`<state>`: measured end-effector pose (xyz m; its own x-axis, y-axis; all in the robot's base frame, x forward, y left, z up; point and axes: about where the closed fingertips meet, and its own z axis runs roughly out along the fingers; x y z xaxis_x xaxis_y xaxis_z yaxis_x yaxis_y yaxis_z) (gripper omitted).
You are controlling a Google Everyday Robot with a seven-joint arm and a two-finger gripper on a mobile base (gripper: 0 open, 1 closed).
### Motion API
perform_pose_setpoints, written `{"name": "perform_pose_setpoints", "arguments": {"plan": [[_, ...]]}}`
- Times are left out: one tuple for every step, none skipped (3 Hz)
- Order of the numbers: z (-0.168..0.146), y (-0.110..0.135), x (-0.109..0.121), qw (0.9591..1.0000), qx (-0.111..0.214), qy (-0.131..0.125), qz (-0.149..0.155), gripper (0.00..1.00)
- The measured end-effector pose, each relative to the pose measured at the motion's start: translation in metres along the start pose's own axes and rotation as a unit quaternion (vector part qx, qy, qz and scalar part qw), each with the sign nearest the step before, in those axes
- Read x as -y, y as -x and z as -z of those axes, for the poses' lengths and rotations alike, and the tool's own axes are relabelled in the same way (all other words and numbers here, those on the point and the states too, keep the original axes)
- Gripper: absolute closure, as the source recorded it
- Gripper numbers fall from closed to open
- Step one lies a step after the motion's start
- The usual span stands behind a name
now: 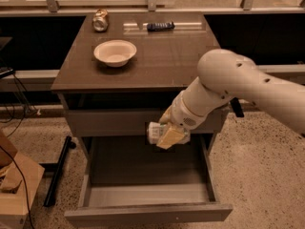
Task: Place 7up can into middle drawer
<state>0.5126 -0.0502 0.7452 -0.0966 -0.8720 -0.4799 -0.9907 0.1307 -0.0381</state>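
claw [165, 137]: matt tan pads, clamping 7up can [153, 132] above middle drawer [147, 213] | 7up can: shiny mottled metal | middle drawer: smooth matt grey-brown | counter [167, 56]: dark, faintly glossy | bowl [115, 52]: matt, pale | arm [238, 80]: smooth white plastic shell

White bowl [115, 52] on the brown tabletop [162, 63]; bronze can [100, 20] beyond the bowl; dark remote [160, 26] beyond it, rightward.

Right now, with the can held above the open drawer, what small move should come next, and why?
Probably lower the gripper a little, straight down. It is shut on the 7up can, which lies sideways in the air over the rear part of the middle drawer. The drawer is pulled open, yet the can hangs well above its floor, so releasing now would likely drop it.
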Motion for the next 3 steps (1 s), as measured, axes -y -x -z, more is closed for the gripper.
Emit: {"name": "perform_pose_setpoints", "arguments": {"plan": [[-0.029,-0.005,0.009,0.9997,0.006,0.023,-0.010,1.00],[-0.036,-0.006,0.010,0.9995,0.007,0.029,-0.012,1.00],[-0.050,-0.010,0.006,0.9990,-0.016,0.034,-0.024,1.00]]}}
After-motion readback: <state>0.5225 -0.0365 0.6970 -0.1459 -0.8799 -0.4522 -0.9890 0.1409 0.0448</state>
